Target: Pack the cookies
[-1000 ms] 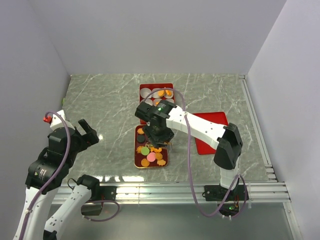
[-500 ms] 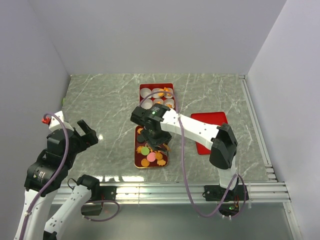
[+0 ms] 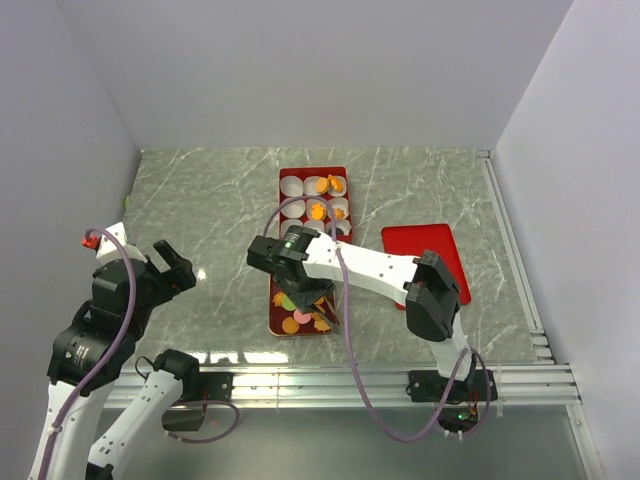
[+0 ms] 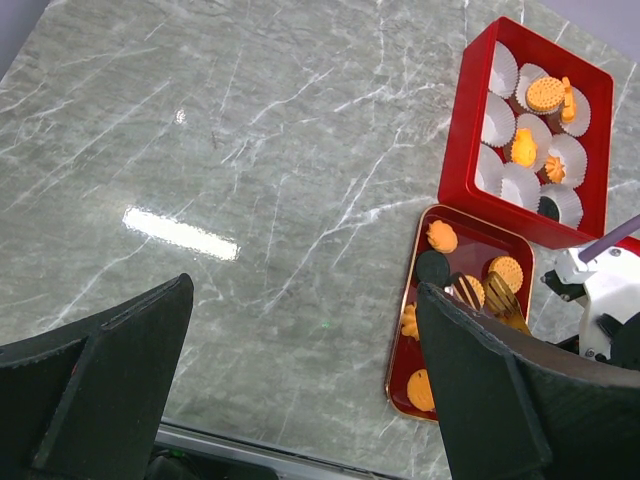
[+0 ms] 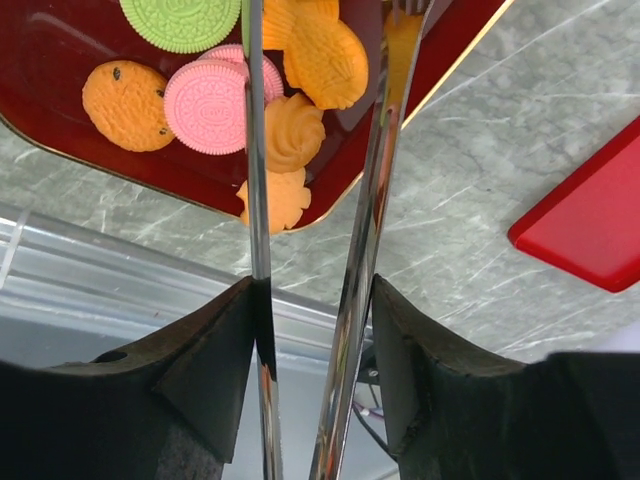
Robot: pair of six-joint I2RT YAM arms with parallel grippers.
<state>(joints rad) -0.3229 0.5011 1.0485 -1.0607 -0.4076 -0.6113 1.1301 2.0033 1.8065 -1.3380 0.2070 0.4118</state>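
The cookies (image 3: 300,312) lie on a small dark red tray (image 3: 272,300): orange, green (image 5: 180,22), pink (image 5: 205,105) and dark ones (image 4: 432,267). A few orange cookies (image 3: 322,186) sit in white paper cups in the red box (image 3: 283,200). My right gripper (image 3: 300,278) hovers over the tray, shut on metal tongs (image 5: 254,150). The tong arms stand apart over the cookies, with their tips out of the wrist view. My left gripper (image 3: 170,268) is open and empty over bare table at the left, its fingers (image 4: 140,330) wide apart.
A flat red lid (image 3: 420,255) lies right of the tray and shows in the right wrist view (image 5: 590,220). The box (image 4: 455,140) stands just behind the tray. An aluminium rail (image 3: 400,380) runs along the near table edge. White walls enclose the table.
My right gripper with the tongs has moved slightly toward the near table edge, uncovering more of the box's cups. The left arm has barely moved.
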